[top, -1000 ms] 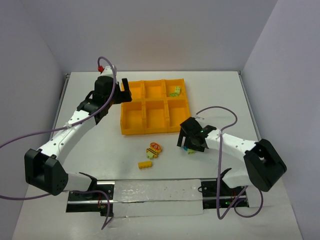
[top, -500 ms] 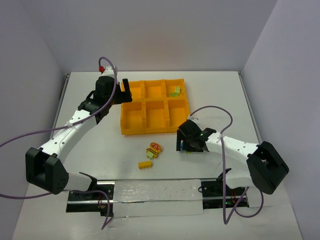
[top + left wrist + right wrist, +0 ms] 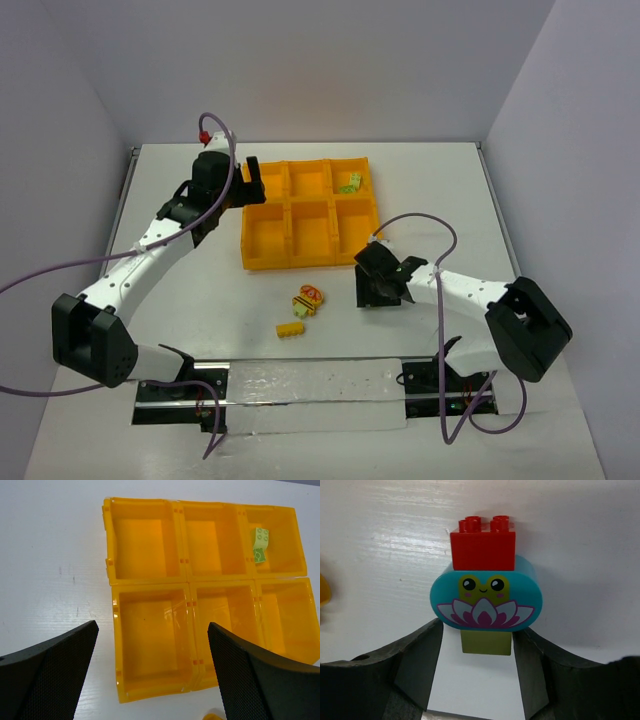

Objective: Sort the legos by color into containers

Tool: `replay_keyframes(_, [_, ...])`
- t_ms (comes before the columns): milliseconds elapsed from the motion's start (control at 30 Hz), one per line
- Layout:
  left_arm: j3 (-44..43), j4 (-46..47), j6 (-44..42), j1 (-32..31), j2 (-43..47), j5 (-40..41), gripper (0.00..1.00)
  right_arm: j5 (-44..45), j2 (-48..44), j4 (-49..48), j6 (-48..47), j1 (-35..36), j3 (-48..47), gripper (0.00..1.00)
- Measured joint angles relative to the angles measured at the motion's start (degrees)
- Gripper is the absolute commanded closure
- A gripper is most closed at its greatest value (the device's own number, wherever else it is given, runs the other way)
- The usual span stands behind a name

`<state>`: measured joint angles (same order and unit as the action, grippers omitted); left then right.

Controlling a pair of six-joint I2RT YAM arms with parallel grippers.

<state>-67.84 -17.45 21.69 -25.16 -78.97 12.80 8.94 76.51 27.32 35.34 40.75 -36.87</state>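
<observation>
Glossy plastic on a white table.
The tray is seen as smooth, shiny orange-yellow plastic. The brick cluster is formed of hard, glossy plastic, a printed face being carried on its teal piece. A fine mesh-like, matt black texture is shown on the fingers of the left gripper; those of the right gripper are smoother and dull grey-black. The table is marked by faint streaks and a soft sheen.
</observation>
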Motion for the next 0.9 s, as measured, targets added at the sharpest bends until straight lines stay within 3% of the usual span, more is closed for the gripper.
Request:
replay_keyframes(200, [-0.45, 0.04, 0.00, -0.14, -0.06, 0.02, 0.01, 2.43, 0.46, -1.42, 1.23, 0.15, 0.60, 0.48])
replay_keyframes(367, [-0.45, 0.02, 0.17, -0.42, -0.49, -0.09, 0.01, 4.64, 0.16, -1.67, 2.44, 0.24, 0.88, 0.68])
replay_keyframes(600, [-1.14, -0.18, 1.64, -0.44, -0.97, -3.29, 0.01, 4.12, -6.07, -1.64, 0.05, 0.53, 0.88, 0.81])
replay_keyframes(733, [-3.89, -0.44, 4.07, -0.49, -1.37, -9.06, 0.03, 0.84, -12.54, -1.48, -3.52, 1.06, -0.40, 0.87])
replay_keyframes(900, [-5.94, 1.90, 9.17, -0.64, -1.47, -23.07, 0.03, -2.11, -14.25, -1.87, -8.24, 1.31, -7.80, 0.89])
